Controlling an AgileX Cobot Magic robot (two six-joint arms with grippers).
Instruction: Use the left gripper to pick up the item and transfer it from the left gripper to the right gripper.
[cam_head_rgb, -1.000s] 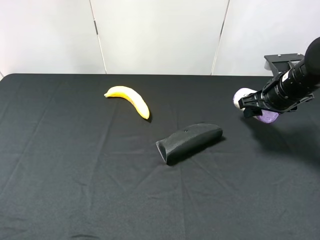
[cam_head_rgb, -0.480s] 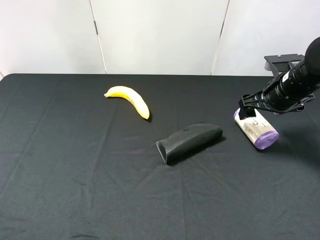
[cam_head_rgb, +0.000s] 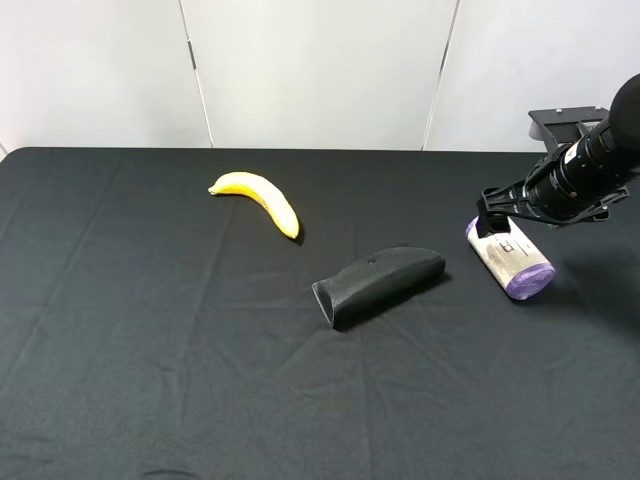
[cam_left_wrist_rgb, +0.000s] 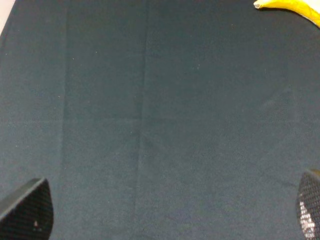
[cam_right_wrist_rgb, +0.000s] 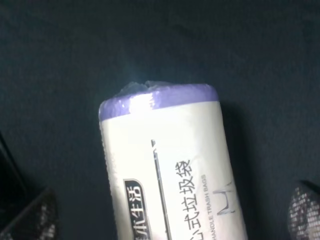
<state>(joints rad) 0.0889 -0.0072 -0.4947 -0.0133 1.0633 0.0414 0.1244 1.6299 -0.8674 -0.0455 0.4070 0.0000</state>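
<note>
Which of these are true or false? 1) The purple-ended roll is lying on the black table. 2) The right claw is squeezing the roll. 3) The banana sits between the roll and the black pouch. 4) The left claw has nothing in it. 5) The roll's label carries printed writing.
1) True: the roll lies on the table.
2) False: the right gripper is open above the roll's end, its fingers apart from the roll.
3) False: the black pouch lies between the banana and the roll.
4) True: the left gripper is open and empty.
5) True: the label shows print.
</note>
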